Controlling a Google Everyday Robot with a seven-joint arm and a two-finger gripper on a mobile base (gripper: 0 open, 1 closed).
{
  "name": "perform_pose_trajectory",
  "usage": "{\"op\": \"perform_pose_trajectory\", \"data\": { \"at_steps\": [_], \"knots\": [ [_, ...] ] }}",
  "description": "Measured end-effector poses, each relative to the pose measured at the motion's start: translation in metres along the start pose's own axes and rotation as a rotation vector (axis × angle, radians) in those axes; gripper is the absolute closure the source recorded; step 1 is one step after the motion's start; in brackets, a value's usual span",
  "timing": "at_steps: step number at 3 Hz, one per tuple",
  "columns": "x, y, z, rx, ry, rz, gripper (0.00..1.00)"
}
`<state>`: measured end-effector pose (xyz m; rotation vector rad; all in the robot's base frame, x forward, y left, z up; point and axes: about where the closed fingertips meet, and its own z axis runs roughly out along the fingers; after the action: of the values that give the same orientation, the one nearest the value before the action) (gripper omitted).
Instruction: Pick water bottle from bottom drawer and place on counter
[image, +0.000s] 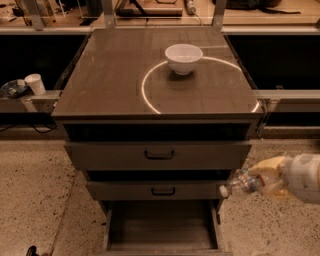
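My gripper (260, 182) comes in from the right edge and is shut on the water bottle (239, 185), a small clear crinkly bottle held on its side with its white cap pointing left. It hangs beside the cabinet's right side, level with the middle drawer. The bottom drawer (162, 230) is pulled open below and to the left of the bottle, and what shows of its inside is bare. The counter (110, 75) is the dark glossy top above, with a bright ring-shaped reflection.
A white bowl (183, 58) sits on the counter's far half, inside the ring. Two wider drawers with black handles (160, 155) are above the open one. A white cup (35, 83) stands on a ledge at the left. Pale speckled floor surrounds the cabinet.
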<state>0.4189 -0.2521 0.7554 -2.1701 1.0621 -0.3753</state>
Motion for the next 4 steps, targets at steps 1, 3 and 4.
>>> {"op": "perform_pose_trajectory", "data": {
  "at_steps": [1, 3, 4],
  "knots": [
    [-0.005, -0.071, -0.082, 0.029, 0.042, -0.139, 1.0],
    [-0.023, -0.157, -0.138, -0.026, 0.01, -0.291, 1.0],
    [-0.021, -0.161, -0.135, -0.04, 0.007, -0.321, 1.0]
  ]
}}
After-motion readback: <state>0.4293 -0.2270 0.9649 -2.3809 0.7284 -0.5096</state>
